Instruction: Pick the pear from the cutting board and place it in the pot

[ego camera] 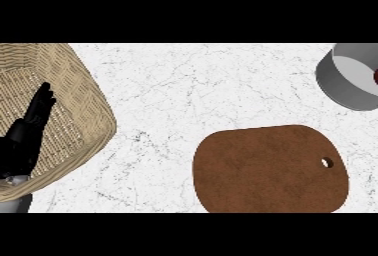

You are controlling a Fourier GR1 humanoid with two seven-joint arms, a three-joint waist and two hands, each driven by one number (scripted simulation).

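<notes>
I see one robot hand [29,131], the left, resting open at the view's left edge with fingers straight and pointing up, holding nothing; the right robot hand does not show at all. Well off to its right lies one brown cutting board [270,169] on the white marbled surface [177,85], and its top shows no pear. Farther right and up, one grey pot [347,80] is cut by the view's edge, with a dark red sliver [376,76] inside its rim; I cannot tell whether that is the pear. One wicker basket [70,95] sits right under and behind the left robot hand. My worry: with the pear unconfirmed, I might command a grasp on a bare board, or the left robot hand could snag the basket's weave if it moves.
</notes>
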